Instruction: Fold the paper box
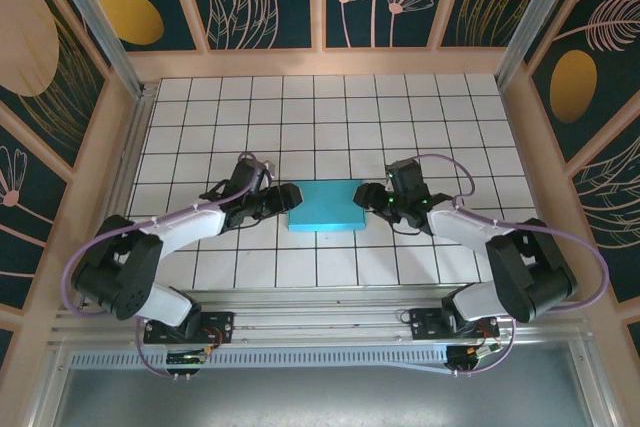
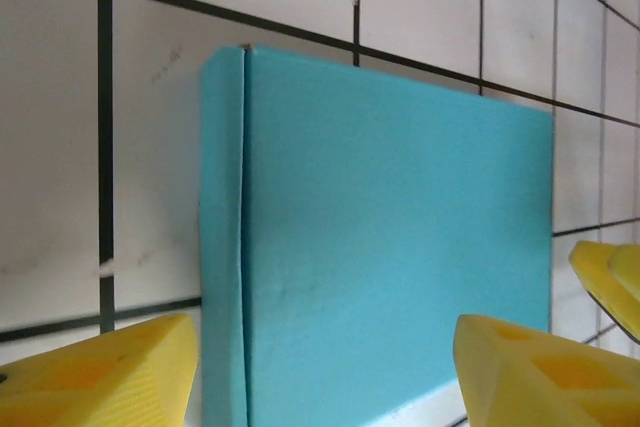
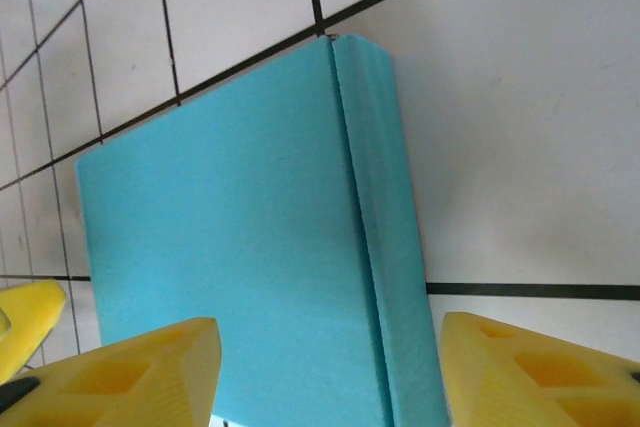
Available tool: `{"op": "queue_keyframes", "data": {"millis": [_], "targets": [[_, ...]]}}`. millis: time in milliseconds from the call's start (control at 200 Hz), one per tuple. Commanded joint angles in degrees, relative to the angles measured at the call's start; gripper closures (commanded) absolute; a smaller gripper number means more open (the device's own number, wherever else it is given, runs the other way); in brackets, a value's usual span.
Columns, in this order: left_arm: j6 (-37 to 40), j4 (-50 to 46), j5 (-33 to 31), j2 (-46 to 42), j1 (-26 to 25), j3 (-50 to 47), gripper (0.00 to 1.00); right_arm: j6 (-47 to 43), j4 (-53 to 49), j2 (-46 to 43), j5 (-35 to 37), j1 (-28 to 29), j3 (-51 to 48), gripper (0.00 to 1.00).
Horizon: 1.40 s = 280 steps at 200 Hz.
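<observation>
Logging (Ana): paper box lies flat on the table, teal side up, and looks fully folded. Left end effector sits just beside the box's left end, right end effector just beside its right end. Both stand open. From the wrist cameras the yellow fingers are spread to either side of the box, with nothing clamped.

Asking (Ben): Risks from here?

Logging (Ana): Main one, I judge, is an end flap springing open. A seam runs along each end of the box (thin card, probably held by tabs alone), and nothing presses those ends shut. Second is a finger catching a box edge on withdrawal and dragging or tipping it, since the tips sit so near both ends.

Asking (Ben): Anything worse?

Logging (Ana): The end effectors face each other across the box. A careless inward move could crush it between them, or knock fingertips together over it.
</observation>
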Motion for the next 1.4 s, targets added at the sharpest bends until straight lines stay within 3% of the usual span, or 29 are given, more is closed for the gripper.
{"op": "queue_keyframes", "data": {"millis": [0, 85, 280, 385, 506, 761, 1071, 1396], "targets": [[2.65, -0.84, -1.47, 3.38, 0.09, 1.08, 0.34, -1.07, 3.03, 2.69, -1.17, -0.13, 2.19, 0.44], [1.8, 1.3, 0.33, 5.0, 0.1, 0.89, 0.39, -1.13, 3.96, 4.33, -2.45, -0.09, 2.31, 0.48], [-0.38, 5.08, 3.19, 7.25, 0.1, -0.17, 0.64, -0.72, 5.74, 6.33, -3.17, 0.15, 1.71, 0.6], [-3.95, 9.93, 6.42, 7.94, 0.09, -0.61, 0.69, 0.32, 7.1, 7.4, -3.97, 0.44, 1.97, 0.65], [-6.59, 13.13, 7.15, 9.73, 0.09, 0.67, 0.7, 0.54, 7.65, 9.04, -4.17, 0.4, 3.69, 0.67], [-4.8, 10.79, 0.45, 15.01, 0.52, 10.11, 0.67, -2.16, 8.45, 14.1, -2.93, -1.55, 12.86, 0.69], [-0.54, 9.06, -1.59, 27.65, 6.76, 29.63, 0.67, -4.73, 8.76, 28.13, -4.49, -5.8, 32.3, 0.69], [5.26, 2.37, -1.65, 44.08, 10.86, 53.6, 0.66, -7.09, 3.87, 46.05, -1.01, -6.72, 54.62, 0.69]]}}
